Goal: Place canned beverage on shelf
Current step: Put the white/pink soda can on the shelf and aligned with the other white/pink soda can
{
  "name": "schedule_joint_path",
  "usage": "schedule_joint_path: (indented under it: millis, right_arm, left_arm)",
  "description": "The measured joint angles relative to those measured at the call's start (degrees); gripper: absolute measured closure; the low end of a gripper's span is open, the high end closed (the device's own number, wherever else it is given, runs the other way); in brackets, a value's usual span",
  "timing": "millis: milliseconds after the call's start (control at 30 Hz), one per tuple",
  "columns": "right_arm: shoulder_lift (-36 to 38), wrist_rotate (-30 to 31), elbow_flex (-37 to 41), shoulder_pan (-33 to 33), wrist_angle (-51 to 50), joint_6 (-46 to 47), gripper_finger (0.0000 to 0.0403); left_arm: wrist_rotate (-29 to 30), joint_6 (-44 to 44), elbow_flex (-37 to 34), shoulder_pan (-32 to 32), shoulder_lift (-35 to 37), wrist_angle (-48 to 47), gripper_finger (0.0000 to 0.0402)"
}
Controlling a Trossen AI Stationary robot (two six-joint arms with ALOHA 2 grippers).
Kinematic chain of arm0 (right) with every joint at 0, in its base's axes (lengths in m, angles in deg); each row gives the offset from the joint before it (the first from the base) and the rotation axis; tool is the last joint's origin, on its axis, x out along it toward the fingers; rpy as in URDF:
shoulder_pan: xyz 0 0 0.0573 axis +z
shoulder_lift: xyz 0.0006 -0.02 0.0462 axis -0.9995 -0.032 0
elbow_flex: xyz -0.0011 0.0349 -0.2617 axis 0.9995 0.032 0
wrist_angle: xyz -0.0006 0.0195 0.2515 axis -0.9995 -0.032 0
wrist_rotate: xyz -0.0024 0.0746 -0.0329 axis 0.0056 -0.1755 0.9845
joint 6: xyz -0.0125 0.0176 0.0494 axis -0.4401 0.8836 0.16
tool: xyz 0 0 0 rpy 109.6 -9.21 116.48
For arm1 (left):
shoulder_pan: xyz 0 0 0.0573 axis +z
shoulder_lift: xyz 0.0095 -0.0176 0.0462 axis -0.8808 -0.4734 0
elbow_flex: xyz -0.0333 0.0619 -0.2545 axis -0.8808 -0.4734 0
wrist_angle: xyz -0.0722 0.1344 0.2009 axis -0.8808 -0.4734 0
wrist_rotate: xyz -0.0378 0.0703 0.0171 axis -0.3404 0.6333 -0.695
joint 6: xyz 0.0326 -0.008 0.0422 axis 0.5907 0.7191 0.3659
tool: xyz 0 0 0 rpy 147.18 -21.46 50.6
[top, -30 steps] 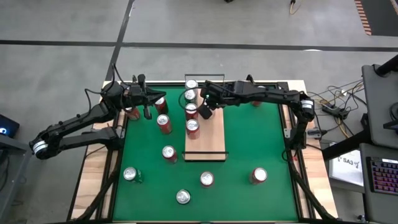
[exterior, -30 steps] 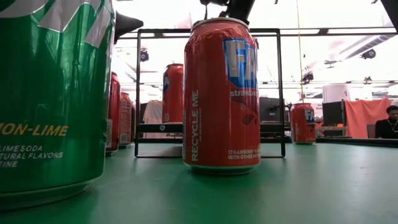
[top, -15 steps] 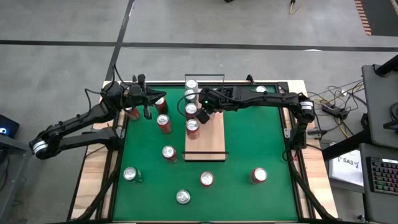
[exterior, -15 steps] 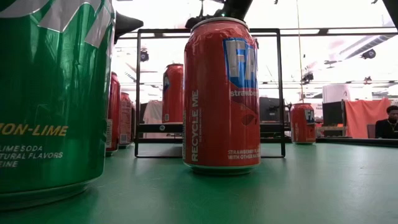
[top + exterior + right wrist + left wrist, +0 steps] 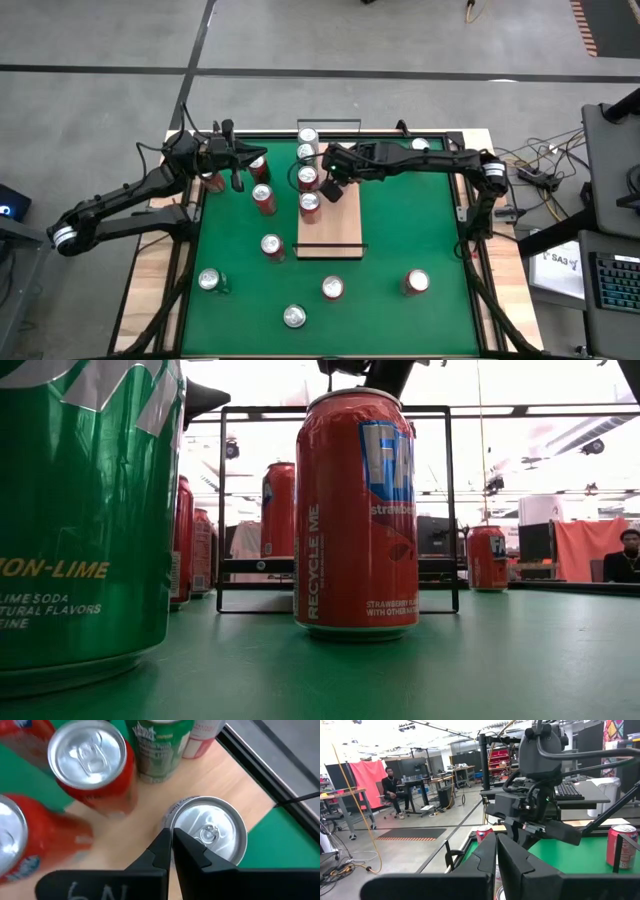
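Note:
The shelf (image 5: 340, 225) is a pale wood board with black rails, lying mid-table on the green mat. A row of cans stands along its left side, among them two red ones (image 5: 310, 203) (image 5: 92, 760) and a green one (image 5: 157, 745). A silver-topped can (image 5: 210, 835) stands upright on the board beside the row. My right gripper (image 5: 330, 190) (image 5: 172, 836) hangs shut just over that can's rim, pointing down and slanting. My left gripper (image 5: 252, 156) (image 5: 496, 855) is shut and level, high over the table's far left. My right gripper's shut fingertips (image 5: 162, 842) stand over the edge of the silver-topped can's top (image 5: 175, 820), coming slanting from above. Whether they touch the rim I cannot tell. The can stands upright on the shelf board.
Loose cans stand on the mat: red ones (image 5: 264, 198) (image 5: 271, 245) (image 5: 332, 288) (image 5: 415, 282), a green one (image 5: 210, 280), another (image 5: 294, 316) near the front edge. In the low view a green can (image 5: 80, 510) and a red can (image 5: 355, 510) stand close before the shelf's rail (image 5: 335, 408).
My right gripper has sunk a little over the shelf and drifted slightly toward the near edge, staying shut. The cans have kept their places.

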Motion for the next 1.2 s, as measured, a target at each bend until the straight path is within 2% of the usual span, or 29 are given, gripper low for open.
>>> schedule_joint_path:
  millis: [200, 800, 1200]
  right_arm:
    - [0.5, -0.1, 0.0, 0.0, -1.4, -4.3, 0.0394]
    - [0.6, 2.8, 0.4, 0.0, 1.2, -2.2, 0.0394]
    - [0.7, -3.1, 0.4, 0.4, 1.0, -3.6, 0.0394]
  left_arm:
    - [0.0, 0.0, 0.0, 0.0, 0.0, 0.0, 0.0402]
    - [0.0, 0.0, 0.0, 0.0, 0.0, 0.0, 0.0402]
    - [0.0, 0.0, 0.0, 0.0, 0.0, 0.0, 0.0402]
